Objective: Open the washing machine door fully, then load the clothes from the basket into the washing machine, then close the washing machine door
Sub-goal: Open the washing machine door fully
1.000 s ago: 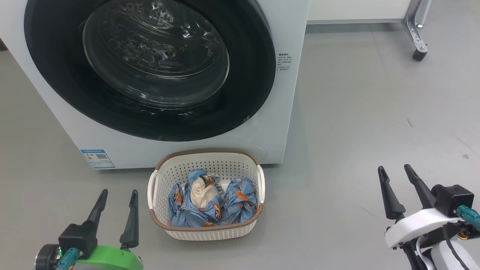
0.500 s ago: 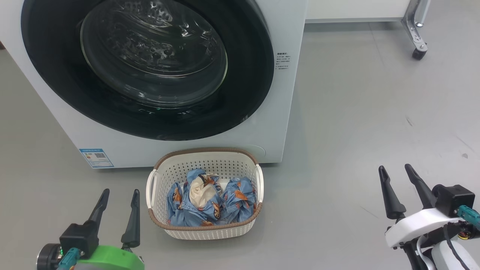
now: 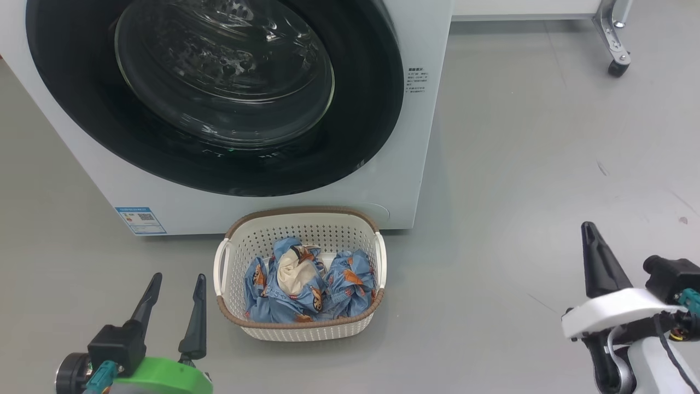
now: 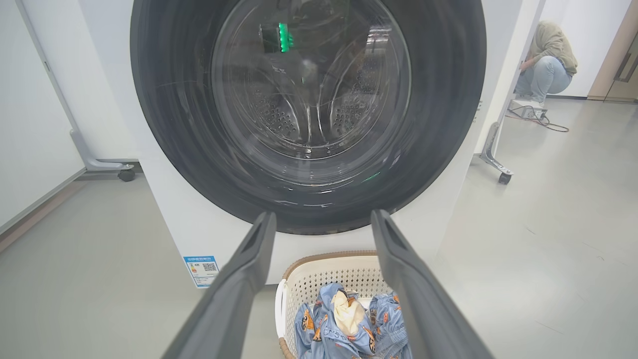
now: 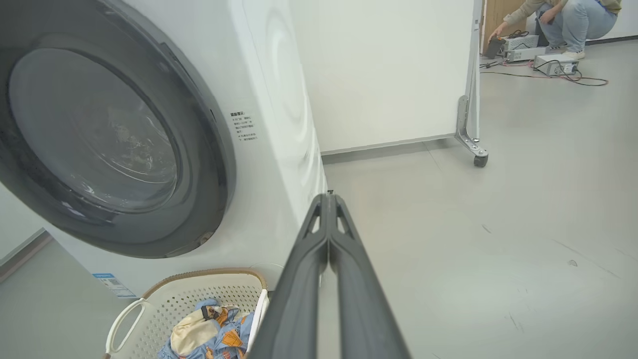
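The basket (image 3: 306, 332) of clothes (image 3: 328, 284) sits near the spread left gripper (image 3: 179, 276), well apart from the clenched, empty right gripper (image 3: 588, 225).

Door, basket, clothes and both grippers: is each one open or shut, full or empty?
Door: shut.
Basket: upright, partly full.
Clothes: bunched up inside it.
Left gripper: open, holding nothing.
Right gripper: shut, holding nothing.
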Tool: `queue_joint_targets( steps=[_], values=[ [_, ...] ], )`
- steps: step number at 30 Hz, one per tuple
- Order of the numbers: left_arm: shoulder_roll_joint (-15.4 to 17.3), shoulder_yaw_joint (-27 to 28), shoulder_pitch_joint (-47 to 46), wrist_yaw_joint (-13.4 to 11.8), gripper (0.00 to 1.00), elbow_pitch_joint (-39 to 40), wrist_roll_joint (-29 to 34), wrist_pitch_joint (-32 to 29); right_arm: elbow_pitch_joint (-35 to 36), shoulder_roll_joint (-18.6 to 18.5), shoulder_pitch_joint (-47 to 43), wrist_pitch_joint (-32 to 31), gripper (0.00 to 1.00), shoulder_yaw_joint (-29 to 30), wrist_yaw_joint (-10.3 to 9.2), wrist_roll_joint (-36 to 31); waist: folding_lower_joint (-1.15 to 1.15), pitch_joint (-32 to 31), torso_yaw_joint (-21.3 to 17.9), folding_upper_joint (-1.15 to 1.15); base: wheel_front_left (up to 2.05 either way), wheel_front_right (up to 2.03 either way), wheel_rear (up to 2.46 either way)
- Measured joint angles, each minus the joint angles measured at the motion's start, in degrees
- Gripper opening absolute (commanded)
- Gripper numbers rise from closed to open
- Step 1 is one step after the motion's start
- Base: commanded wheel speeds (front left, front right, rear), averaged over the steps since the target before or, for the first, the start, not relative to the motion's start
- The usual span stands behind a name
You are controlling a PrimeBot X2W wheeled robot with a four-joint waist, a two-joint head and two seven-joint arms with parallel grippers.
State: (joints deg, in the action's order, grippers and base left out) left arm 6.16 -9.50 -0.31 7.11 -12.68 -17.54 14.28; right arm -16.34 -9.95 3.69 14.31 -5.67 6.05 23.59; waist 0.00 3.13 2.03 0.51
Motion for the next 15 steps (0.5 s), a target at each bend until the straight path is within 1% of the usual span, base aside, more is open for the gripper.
queue_joint_targets(
  steps=[2, 7, 15],
  values=[
    [0.0, 0.0, -0.03, 0.0, 1.0, 0.07, -0.1, 0.0, 0.45, 0.74, 1.09, 0.01, 0.0, 0.48, 0.41, 1.19, 0.0, 0.35, 0.09, 0.0, 0.0, 0.0, 0.0],
    [-0.01, -0.3, -0.11, 0.0, 1.0, 0.24, -0.16, 0.0, 1.93, 1.61, 5.27, 0.01, 0.0, 1.41, 0.46, 3.64, 0.0, 1.22, 0.22, 0.0, 0.0, 0.0, 0.0],
    [-0.11, -1.89, -2.15, 0.0, 1.0, 0.34, -0.16, 0.0, 3.07, 1.72, 12.36, 0.18, 0.0, 1.87, 0.77, 5.77, 0.0, 2.98, 0.78, 0.0, 0.0, 0.0, 0.0]
  ],
)
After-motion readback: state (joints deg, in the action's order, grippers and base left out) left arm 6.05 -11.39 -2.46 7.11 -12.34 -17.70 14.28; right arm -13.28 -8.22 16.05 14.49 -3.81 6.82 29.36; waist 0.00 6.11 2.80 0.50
